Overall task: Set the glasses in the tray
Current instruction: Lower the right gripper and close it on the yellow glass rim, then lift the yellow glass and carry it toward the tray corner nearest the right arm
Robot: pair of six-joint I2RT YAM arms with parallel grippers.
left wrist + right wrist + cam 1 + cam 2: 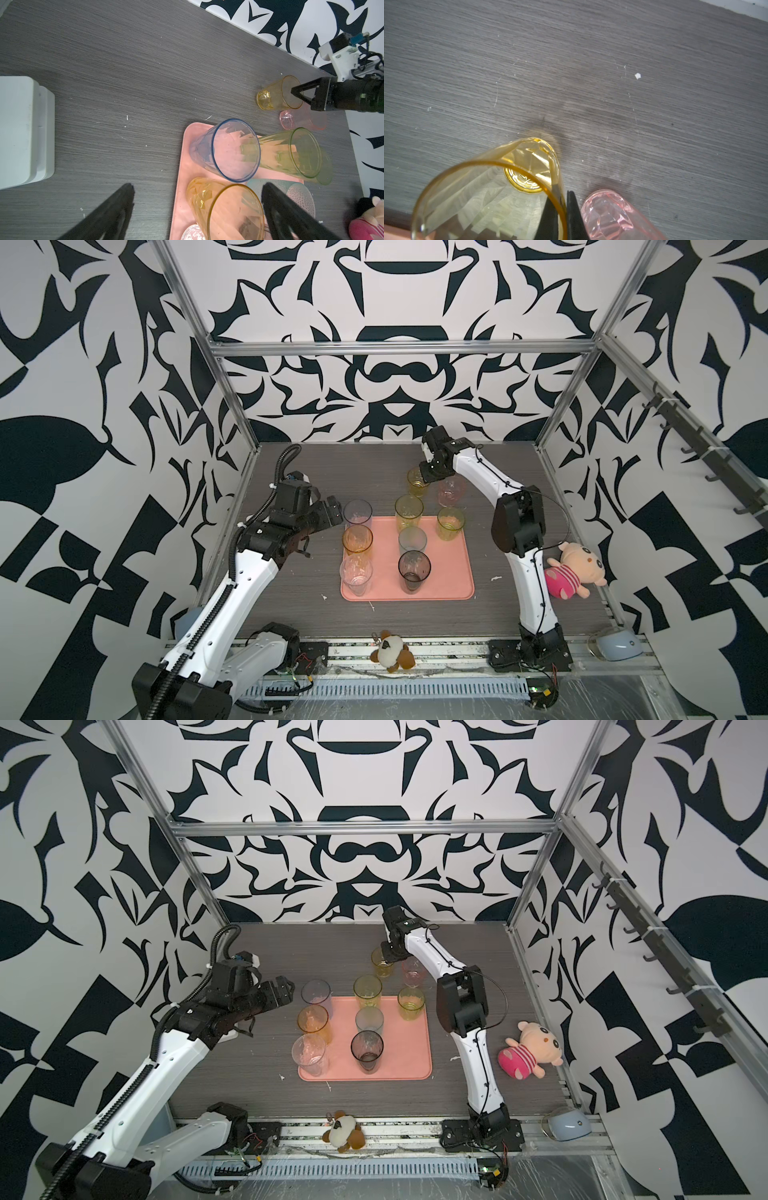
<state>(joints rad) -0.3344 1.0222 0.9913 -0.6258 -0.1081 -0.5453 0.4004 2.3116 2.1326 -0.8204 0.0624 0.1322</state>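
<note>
**Figure. Rim pinch on the eighth tumbler, seen from my remote station.** Clock directions are read in the top views with the tray (451,572) as dial centre and 12 toward the back wall.

(a) Grip. The right gripper (565,209) is closed on the wall of the yellow tumbler (492,187), with one finger inside the mouth and one outside. The left gripper (197,189) hangs with jaws spread wide and empty at the tray's 10 o'clock.

(b) Location. The yellow tumbler is on the table (291,605) just past the tray's far edge at 12 o'clock. The pink tumbler (608,216) stands just beside it at 1 o'clock. Seven glasses already stand in the tray.

(c) Hazards, as I judge them. A pinch on one side of a thin, slick wall lets the glass swing about the fingers on lift, or slide out. The outer finger is close to the pink tumbler and could topple it. The tall green glass (409,512) stands at the tray's 12 o'clock edge, so a low carry could clip it. The 3 to 5 o'clock side looks free.

(d) Orientation. The long axis is vertical, with the mouth up and the narrow base down. I cannot tell whether the base has left the table.
</note>
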